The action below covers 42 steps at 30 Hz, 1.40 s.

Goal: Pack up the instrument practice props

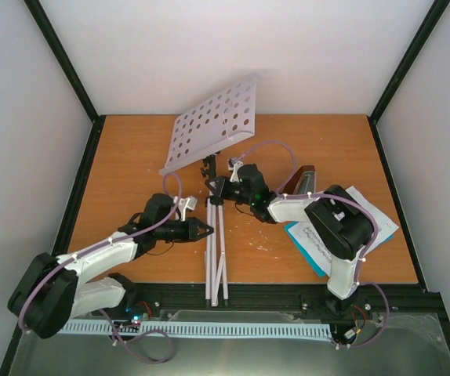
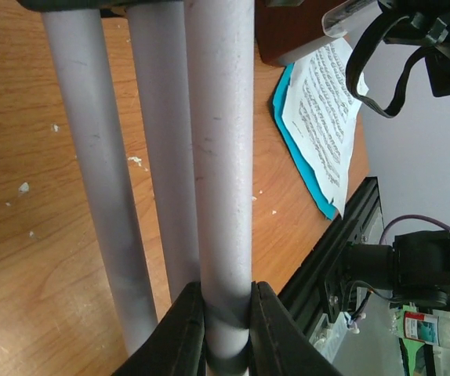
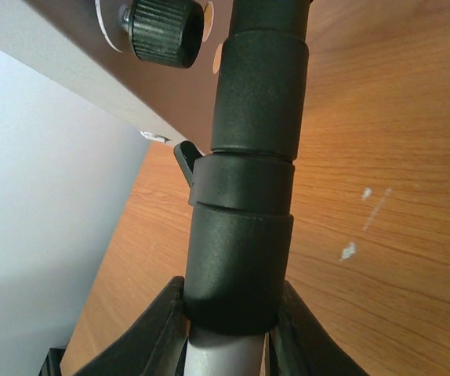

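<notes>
while the silver-white music stand (image 1: 215, 243) lies down the middle of the wooden worktop (image 1: 131, 172), folded legs reaching the near edge and perforated desk (image 1: 213, 129) toward the far edge, the left gripper (image 1: 204, 229) is clamped on one leg tube (image 2: 221, 157) and the right gripper (image 1: 217, 189) is closed around the black collar (image 3: 244, 235) on the shaft. sheet music (image 2: 327, 117) lies on the teal booklet (image 2: 288, 137) near the right near corner, the brown metronome (image 1: 307, 180) just beyond them.
</notes>
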Motion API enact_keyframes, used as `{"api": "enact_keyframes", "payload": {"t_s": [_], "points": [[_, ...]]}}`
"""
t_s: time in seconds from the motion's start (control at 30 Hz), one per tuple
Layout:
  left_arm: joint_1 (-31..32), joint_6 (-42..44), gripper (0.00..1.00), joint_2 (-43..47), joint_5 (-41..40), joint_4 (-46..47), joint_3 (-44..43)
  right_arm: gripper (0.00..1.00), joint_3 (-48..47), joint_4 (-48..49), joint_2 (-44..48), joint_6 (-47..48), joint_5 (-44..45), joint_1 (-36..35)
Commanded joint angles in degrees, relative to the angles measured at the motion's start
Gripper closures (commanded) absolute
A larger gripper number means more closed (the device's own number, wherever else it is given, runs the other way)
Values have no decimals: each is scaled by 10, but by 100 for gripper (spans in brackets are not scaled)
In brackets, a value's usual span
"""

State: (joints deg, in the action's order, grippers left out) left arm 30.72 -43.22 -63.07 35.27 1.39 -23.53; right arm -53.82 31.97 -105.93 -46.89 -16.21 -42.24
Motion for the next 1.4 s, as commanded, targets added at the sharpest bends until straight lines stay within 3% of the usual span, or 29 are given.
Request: {"api": "enact_keyframes", "payload": {"t_s": [0.0,0.27,0.57,0.73,0.97,1.37], "points": [[-18,11,100,-28,-104,194,-20,97,22,40,-12,111,-72,-15],[-18,15,99,-90,-99,221,-21,93,17,28,-46,144,-62,-1],[-18,11,100,-134,-93,244,-9,80,33,58,-74,158,-67,4],[-18,-2,100,-152,-69,273,-1,63,65,90,-70,165,-47,4],[-18,-10,100,-162,-62,289,6,49,109,123,-39,174,-47,4],[-18,-32,100,-182,-54,312,-5,22,148,56,84,215,-58,4]]}}
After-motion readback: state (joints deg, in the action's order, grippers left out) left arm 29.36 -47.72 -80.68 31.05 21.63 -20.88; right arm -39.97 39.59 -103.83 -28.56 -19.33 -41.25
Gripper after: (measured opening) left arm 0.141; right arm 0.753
